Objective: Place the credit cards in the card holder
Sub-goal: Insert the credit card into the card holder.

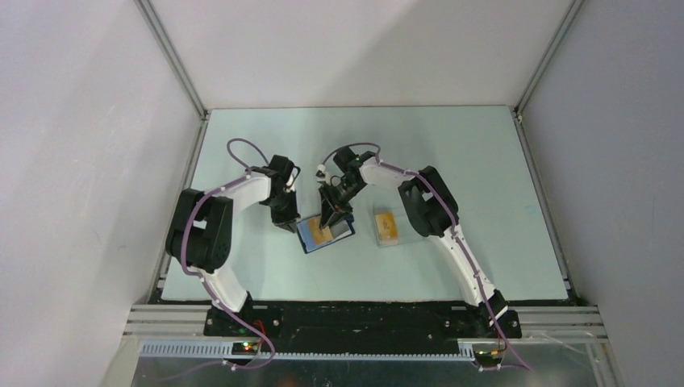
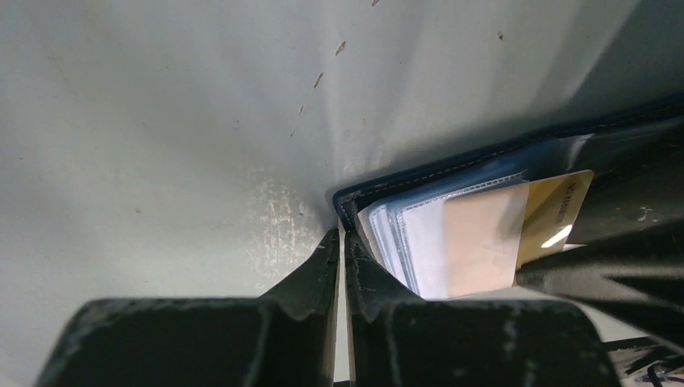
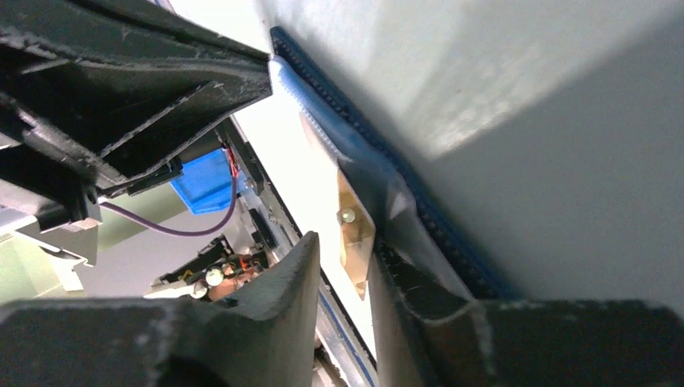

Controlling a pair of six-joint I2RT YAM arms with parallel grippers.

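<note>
You see left end effector nearly pressed together at holder corner, grip unclear | right end effector spread around card, partly hidden in sleeve

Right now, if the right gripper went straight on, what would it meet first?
Probably the credit card just ahead of the right gripper, partly tucked into the card holder; depth is unclear.
</note>
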